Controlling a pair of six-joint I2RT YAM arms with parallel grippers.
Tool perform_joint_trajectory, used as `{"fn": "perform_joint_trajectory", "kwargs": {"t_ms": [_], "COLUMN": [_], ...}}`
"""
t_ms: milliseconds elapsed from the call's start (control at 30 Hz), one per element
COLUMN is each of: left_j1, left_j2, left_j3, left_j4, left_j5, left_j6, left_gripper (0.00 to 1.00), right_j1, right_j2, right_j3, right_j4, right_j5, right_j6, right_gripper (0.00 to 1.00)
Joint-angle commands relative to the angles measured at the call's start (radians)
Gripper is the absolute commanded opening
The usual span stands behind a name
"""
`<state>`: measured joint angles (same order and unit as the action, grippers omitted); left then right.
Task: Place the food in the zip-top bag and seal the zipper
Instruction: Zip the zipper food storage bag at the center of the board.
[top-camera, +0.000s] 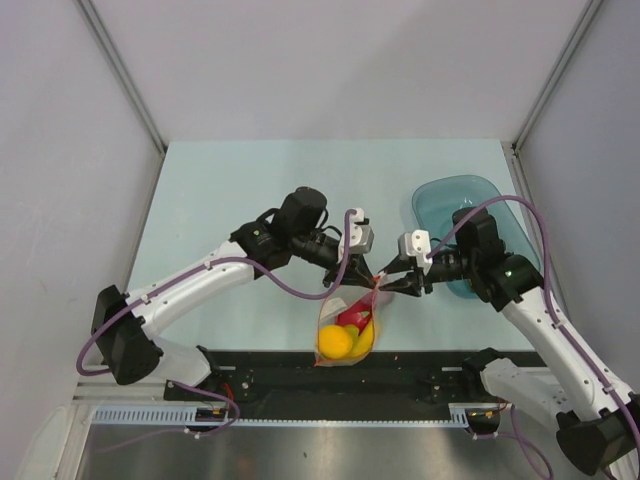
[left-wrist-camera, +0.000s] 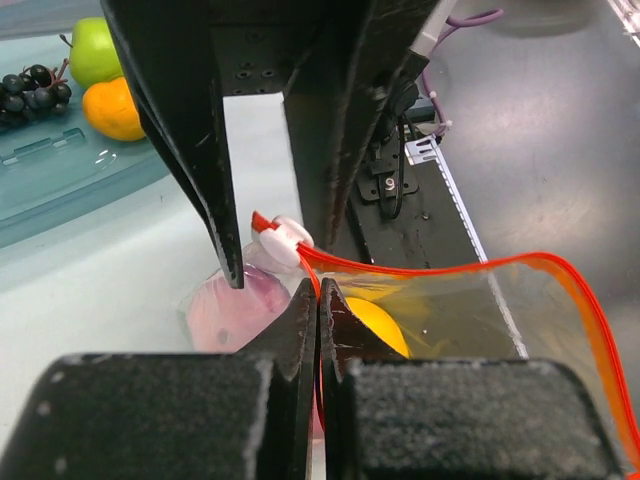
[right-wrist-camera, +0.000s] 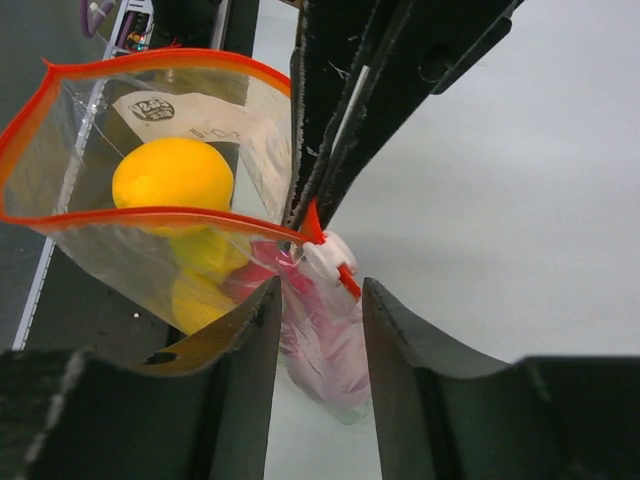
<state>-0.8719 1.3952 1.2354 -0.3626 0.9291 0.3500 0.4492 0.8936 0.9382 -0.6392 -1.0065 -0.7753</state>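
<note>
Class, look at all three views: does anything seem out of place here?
Yes. A green apple, dark grapes and an orange sit in the teal bowl, outside the zip-top bag, while the left gripper pinches its zipper and the right gripper straddles the white slider. The bag's mouth gapes open.

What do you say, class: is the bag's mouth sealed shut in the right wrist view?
No, the zipper edges bow apart, leaving the zip-top bag open above the yellow fruit.

zip-top bag (right-wrist-camera: 80, 265): clear glossy plastic film, crinkly. zipper (right-wrist-camera: 150, 213): smooth orange-red plastic strip. food (right-wrist-camera: 172, 172): glossy moulded plastic. left gripper (left-wrist-camera: 318, 300) pads (left-wrist-camera: 150, 420): matt black, grainy. bowl (top-camera: 440, 200): translucent teal plastic, smooth. bench top (top-camera: 230, 190): matt pale green.
</note>
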Motion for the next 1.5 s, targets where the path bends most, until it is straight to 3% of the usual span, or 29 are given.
{"fn": "perform_joint_trajectory", "kwargs": {"t_ms": [0,67,133,233,267,300,467,633,900,1000,1233,1467], "left_j1": [-0.012,-0.012,-0.013,-0.012,-0.009,-0.004,0.031,-0.048,-0.19,-0.223,-0.225,-0.22], "left_j2": [-0.005,-0.009,-0.009,-0.016,-0.022,-0.031,-0.179,-0.213,-0.134,-0.102,-0.09,-0.146], "left_j3": [0.015,0.013,0.009,0.007,0.004,-0.01,-0.065,-0.025,0.027,0.039,0.055,-0.025], "left_j4": [0.002,0.002,0.005,0.01,0.008,0.014,0.111,0.099,0.056,0.063,0.059,-0.013], "left_j5": [0.059,0.053,0.031,-0.038,-0.058,-0.076,-0.263,-0.406,-0.596,-0.641,-0.656,-0.659], "left_j6": [0.052,0.053,0.043,-0.008,-0.02,-0.061,-0.146,-0.138,-0.077,-0.046,-0.036,-0.046], "left_gripper": [0.0,0.0,0.01,0.17,0.35,0.42,0.6,0.61,0.64,0.57,0.21,0.16], "right_j1": [0.008,0.009,0.011,0.014,0.014,0.016,0.014,0.014,0.016,0.02,0.02,-0.039], "right_j2": [0.022,0.022,0.018,0.001,-0.005,-0.019,-0.036,-0.018,0.004,-0.007,-0.019,-0.054], "right_j3": [0.051,0.05,0.048,0.042,0.037,0.031,0.033,0.048,0.074,0.065,0.06,0.039], "right_j4": [0.05,0.064,0.079,0.088,0.092,0.093,0.069,0.055,0.055,0.064,0.041,0.041], "right_j5": [0.009,0.013,0.014,0.019,0.026,0.028,0.04,0.054,0.065,0.06,0.059,0.043], "right_j6": [0.01,0.022,0.043,0.051,0.056,0.056,0.059,0.085,0.12,0.119,0.099,0.093], "right_gripper": [0.29,0.19,0.0,0.0,0.0,0.0,0.0,0.0,0.0,0.0,0.0,0.0]}}
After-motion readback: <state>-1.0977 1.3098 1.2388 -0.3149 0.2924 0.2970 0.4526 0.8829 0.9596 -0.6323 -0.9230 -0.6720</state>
